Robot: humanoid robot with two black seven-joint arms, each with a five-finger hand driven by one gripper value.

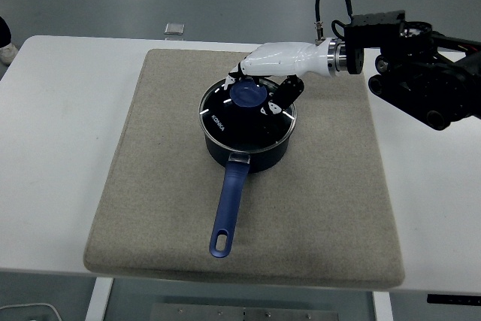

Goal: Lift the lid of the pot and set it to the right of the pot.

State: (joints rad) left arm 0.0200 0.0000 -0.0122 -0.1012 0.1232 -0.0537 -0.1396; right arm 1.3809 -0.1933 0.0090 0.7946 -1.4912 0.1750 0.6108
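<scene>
Lid (244, 114) sits on the pot (248, 148) mid-mat (150, 186), handle (228, 212) pointing to 6 o'clock, while the right hand (272, 73), reaching in from 3 o'clock with its wrist level, hangs over the knob (247, 94) with fingers curled beside it, gripping it.

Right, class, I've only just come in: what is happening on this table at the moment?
A humanoid robot's right hand has reached in from the right and is gripping the blue knob of the lid, its fingers curled around the knob's far side. The lid sits flat on the dark blue pot, not yet lifted. The pot stands on a grey mat on the white table, its long handle pointing toward the near edge. The left arm is out of view.
</scene>
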